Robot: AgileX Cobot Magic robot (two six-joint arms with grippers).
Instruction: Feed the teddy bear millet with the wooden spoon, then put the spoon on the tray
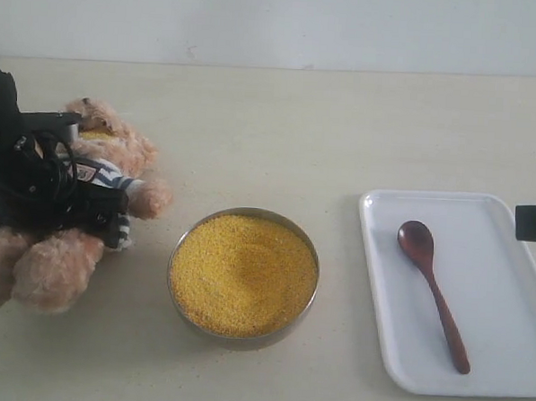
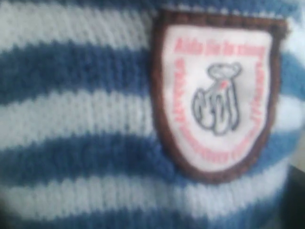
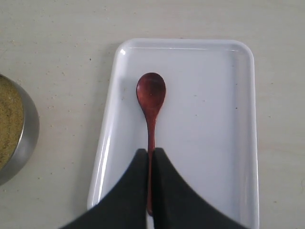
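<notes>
While wooden spoon (image 3: 151,93) lies on tray (image 3: 209,119), right gripper (image 3: 150,152) above handle, not touching

**Exterior view, nine o'clock.** The left arm (image 1: 17,183) was a blocky, matte black housing. Loops of thin black cables (image 1: 49,167) crossed its face, and a small greyish panel (image 1: 67,129) sat at its one o'clock corner. Finer detail was too dark to read.

**Exterior view, three o'clock.** Of the right arm, only a plain black rectangular block (image 1: 535,223) showed, cut by the frame edge.

**Right wrist view.** The right gripper (image 3: 149,155) carried two matte black fingers (image 3: 131,195). These were broad at the root, with outer edges curving inward to narrow tips. Their inner edges were straight and parallel, with only a thin slit between them.
</notes>
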